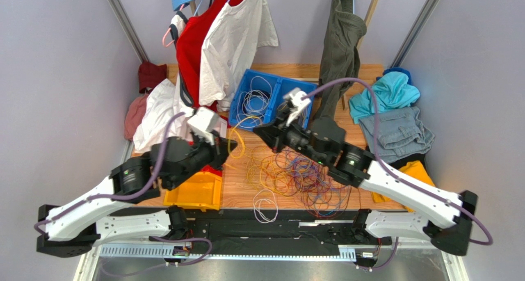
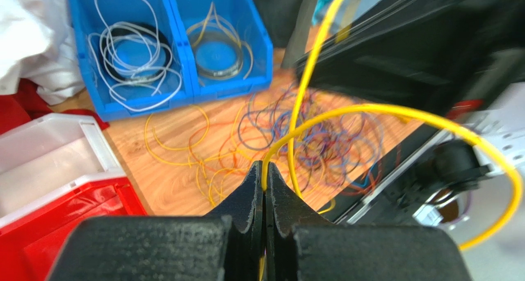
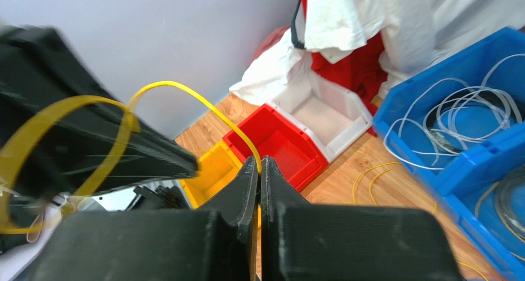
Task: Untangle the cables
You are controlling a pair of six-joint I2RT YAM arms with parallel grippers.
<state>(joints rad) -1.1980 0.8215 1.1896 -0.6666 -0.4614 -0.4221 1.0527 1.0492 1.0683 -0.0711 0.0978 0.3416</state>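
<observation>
Left fingers and right fingers each pinch the yellow cable, held above the cable tangle on the bench. Risk: pulling apart tightens knots or drags the tangle; the thin strand may slip.

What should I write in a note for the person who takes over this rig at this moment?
Left gripper: shut on the yellow cable, held up above the table.
Right gripper: shut on a yellow strand too, apparently the same cable arching between the arms.
Done: white cables lie coiled in the blue bin.
Left: the tangle of purple, orange, red and blue cables in front of the bin, and a loose white loop near the table's front edge.
</observation>
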